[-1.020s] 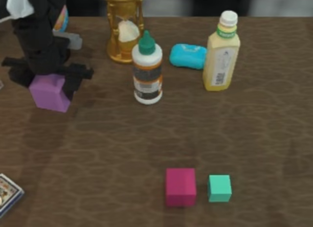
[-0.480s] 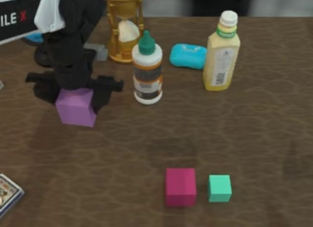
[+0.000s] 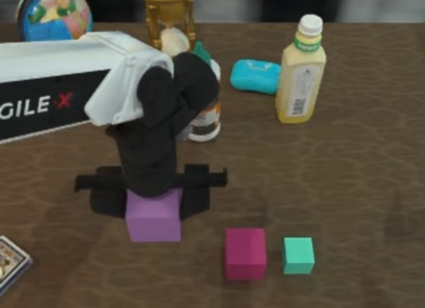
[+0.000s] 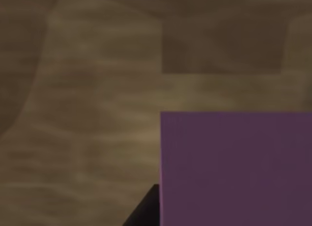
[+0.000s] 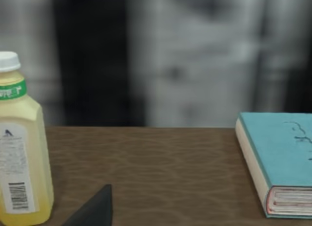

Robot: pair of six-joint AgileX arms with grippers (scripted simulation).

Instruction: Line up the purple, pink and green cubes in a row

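- Left gripper (image 3: 153, 200) — lower centre-left of the top view, jaws clenched on the purple cube (image 3: 154, 216), one on each side of it; whether the cube rests on the worktop (image 3: 358, 188) or hangs just above it cannot be told.
- Pink cube (image 3: 245, 253) — lower centre, just right of and slightly below the purple one, with a gap between.
- Green cube (image 3: 298, 255) — just beside the pink, apart from it.
- Right arm — out of the top view; its wrist view shows a yellow bottle (image 5: 22, 153) and a teal book (image 5: 280, 162).
- Risk: the wide jaws could clip the pink cube if the purple one is set too near — spoiling the pair.
- Risk: releasing it high or twisted would likely leave the row crooked.
- Risk: the arm passes over a white bottle (image 3: 202, 125) — a low withdrawal could topple it.
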